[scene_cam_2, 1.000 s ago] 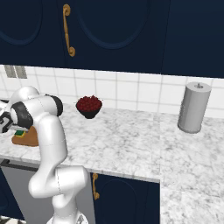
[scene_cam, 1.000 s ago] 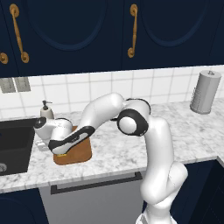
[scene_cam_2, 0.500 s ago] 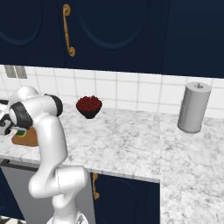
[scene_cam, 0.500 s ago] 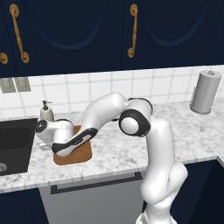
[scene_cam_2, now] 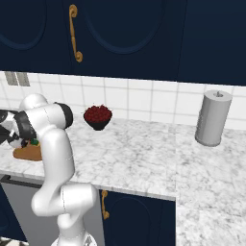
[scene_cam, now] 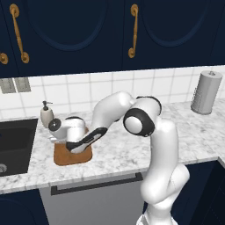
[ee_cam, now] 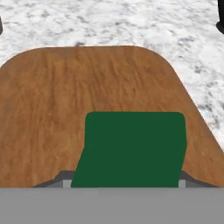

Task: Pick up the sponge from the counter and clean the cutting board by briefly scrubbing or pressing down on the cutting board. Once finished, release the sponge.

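The end effector [ee_cam: 127, 186] is gripping the green sponge [ee_cam: 133, 146], pressing it onto the wooden cutting board [ee_cam: 52, 109] on the bench [ee_cam: 131, 22]. Likely soft and light; best held by its sides.

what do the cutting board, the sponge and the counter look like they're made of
Cutting board: wood by the look, brown with lengthwise grain streaks, matte.
Sponge: flat dark green top, probably a scouring layer; no texture rendered.
Counter: white with grey veins, marble or marble-look stone.
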Robot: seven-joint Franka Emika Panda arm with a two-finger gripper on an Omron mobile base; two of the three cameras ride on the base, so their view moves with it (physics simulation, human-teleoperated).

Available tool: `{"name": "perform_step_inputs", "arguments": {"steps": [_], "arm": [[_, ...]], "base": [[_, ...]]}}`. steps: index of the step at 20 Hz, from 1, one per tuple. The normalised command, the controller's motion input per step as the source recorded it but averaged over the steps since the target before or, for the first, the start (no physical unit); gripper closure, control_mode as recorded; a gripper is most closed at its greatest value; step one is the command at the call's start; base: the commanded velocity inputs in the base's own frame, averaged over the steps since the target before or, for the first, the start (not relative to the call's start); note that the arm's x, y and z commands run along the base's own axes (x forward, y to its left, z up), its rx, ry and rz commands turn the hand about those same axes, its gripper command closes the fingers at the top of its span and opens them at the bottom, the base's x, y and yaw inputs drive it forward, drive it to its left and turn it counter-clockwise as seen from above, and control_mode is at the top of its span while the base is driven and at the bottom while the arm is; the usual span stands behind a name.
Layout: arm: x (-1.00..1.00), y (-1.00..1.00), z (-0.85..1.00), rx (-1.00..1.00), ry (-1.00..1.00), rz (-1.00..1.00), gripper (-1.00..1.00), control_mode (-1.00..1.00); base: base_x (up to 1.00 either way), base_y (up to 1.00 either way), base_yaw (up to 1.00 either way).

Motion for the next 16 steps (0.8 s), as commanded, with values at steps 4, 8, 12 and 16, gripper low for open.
{"name": "perform_step_inputs", "arguments": {"steps": [4, 8, 12, 16], "arm": [[0.37, -0.34, 0.00, 0.06, 0.00, 0.00, 1.00, -1.00], [0.14, -0.14, 0.00, 0.04, 0.05, 0.00, 1.00, -1.00], [0.09, -0.01, -0.08, 0.00, -0.03, 0.00, 1.00, -1.00], [-0.56, 0.00, -0.18, 0.00, 0.01, 0.00, 1.00, -1.00]], "base": [[0.00, 0.00, 0.00], [0.00, 0.00, 0.00], [0.00, 0.00, 0.00], [0.00, 0.00, 0.00]]}}
